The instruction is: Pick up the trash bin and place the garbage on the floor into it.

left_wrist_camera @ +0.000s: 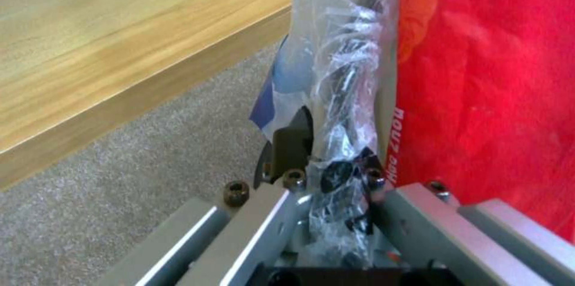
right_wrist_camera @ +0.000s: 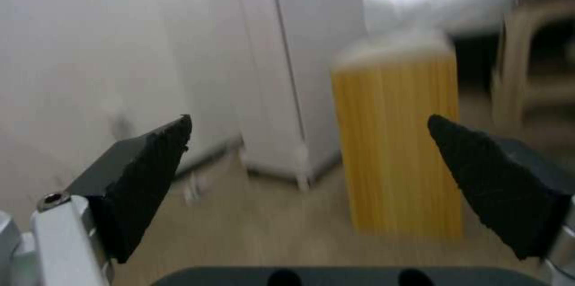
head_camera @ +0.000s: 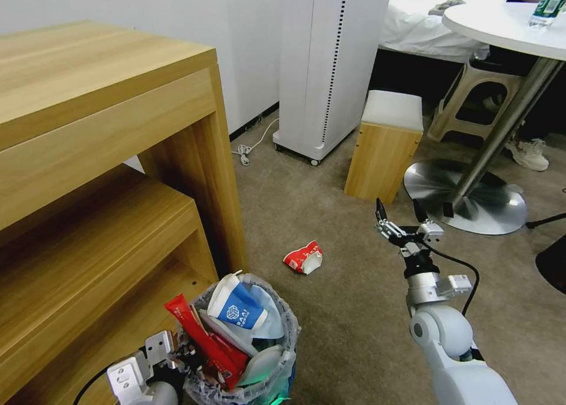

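Red-white paper cup (head_camera: pixel 303 257) on floor (head_camera: pixel 354 310); right hand (head_camera: pixel 402 211) spread empty; left hand (head_camera: pixel 183 353) clamps trash bin (head_camera: pixel 282 366).

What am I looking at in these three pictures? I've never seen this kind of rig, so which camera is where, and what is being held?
This is a wheeled robot with two arms. The head view looks down from its head. The left gripper is clamped on the rim of the trash bin, which already holds a blue-white paper cup and red wrappers. The left wrist view, from that arm, shows the bin's plastic liner pinched up close. The right gripper hangs open and empty above the floor; the right wrist view looks out between its fingertips. One red-white paper cup lies crushed on the carpet.
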Robot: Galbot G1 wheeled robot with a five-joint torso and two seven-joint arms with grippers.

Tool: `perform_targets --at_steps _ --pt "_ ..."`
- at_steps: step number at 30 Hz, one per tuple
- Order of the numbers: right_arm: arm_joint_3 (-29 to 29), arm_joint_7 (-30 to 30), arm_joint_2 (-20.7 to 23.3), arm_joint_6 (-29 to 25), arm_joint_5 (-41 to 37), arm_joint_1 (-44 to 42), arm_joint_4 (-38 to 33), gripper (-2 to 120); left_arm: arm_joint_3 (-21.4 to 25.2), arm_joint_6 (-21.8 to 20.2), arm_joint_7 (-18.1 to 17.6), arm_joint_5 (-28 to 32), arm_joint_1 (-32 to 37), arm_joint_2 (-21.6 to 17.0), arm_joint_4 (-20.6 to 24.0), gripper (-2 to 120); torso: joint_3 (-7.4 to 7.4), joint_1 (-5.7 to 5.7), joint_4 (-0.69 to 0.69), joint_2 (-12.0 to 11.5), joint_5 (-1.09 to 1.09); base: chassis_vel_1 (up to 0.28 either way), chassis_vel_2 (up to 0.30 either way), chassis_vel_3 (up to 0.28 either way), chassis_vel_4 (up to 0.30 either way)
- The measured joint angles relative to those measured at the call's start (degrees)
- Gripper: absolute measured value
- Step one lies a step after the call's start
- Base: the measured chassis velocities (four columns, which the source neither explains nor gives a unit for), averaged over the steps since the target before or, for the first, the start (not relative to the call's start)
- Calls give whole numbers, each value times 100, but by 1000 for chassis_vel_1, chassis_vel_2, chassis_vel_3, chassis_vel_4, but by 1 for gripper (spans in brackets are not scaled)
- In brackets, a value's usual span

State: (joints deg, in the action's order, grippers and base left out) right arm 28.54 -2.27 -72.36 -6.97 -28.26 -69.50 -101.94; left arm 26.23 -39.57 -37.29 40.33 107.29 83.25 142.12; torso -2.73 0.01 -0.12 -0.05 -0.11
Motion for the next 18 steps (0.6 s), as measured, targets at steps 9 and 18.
perform_targets --at_steps 9,18 --pt "-538 -1392 -69 2518 -1723 1030 774 100 -68 13 22 -121 55 -23 49 0 0 0 0 0 -1 0 0 0 0" --pt "-992 -2295 -683 3854 -3102 2060 1985 100 -97 4 22 -167 38 -12 51 0 -1 0 0 0 0 0 0 0 0"
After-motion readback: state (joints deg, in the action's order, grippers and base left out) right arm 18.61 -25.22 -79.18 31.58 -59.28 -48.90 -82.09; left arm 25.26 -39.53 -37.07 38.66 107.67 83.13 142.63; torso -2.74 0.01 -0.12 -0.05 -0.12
